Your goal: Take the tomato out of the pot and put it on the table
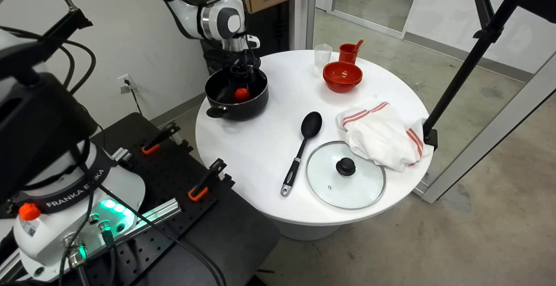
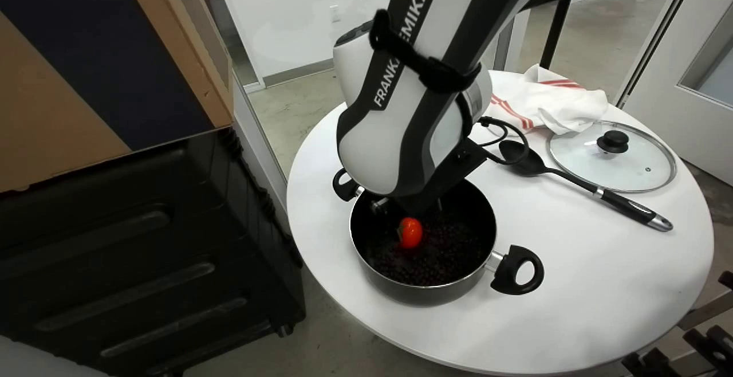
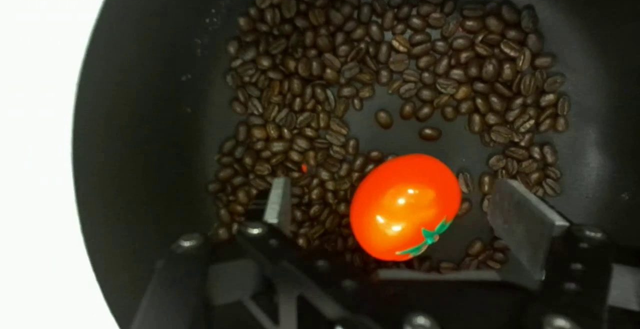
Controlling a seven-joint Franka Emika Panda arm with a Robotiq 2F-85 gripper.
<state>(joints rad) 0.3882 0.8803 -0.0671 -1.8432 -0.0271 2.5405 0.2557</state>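
Note:
The tomato [image 3: 400,189] is a small round red-orange ball with a green stem. It lies in the black pot [image 3: 135,119], also visible in both exterior views as the tomato [image 1: 242,94] [image 2: 410,234] and the pot [image 1: 248,110] [image 2: 424,294]. The pot stands on the white table [image 1: 265,151]. My gripper [image 3: 400,213] is open and reaches down into the pot. Its fingers are on either side of the tomato, with a gap on each side, wider on the left in the wrist view. In an exterior view, the arm hides most of the gripper [image 2: 408,209].
Dark beans [image 3: 310,69] cover much of the pot's floor. On the table are a black spoon [image 1: 311,125], a glass lid [image 1: 330,181], a striped towel [image 1: 382,134], red bowls [image 1: 342,75], a red cup [image 1: 347,53] and a clear cup [image 1: 322,55]. The pot's handles [image 2: 518,271] stick out.

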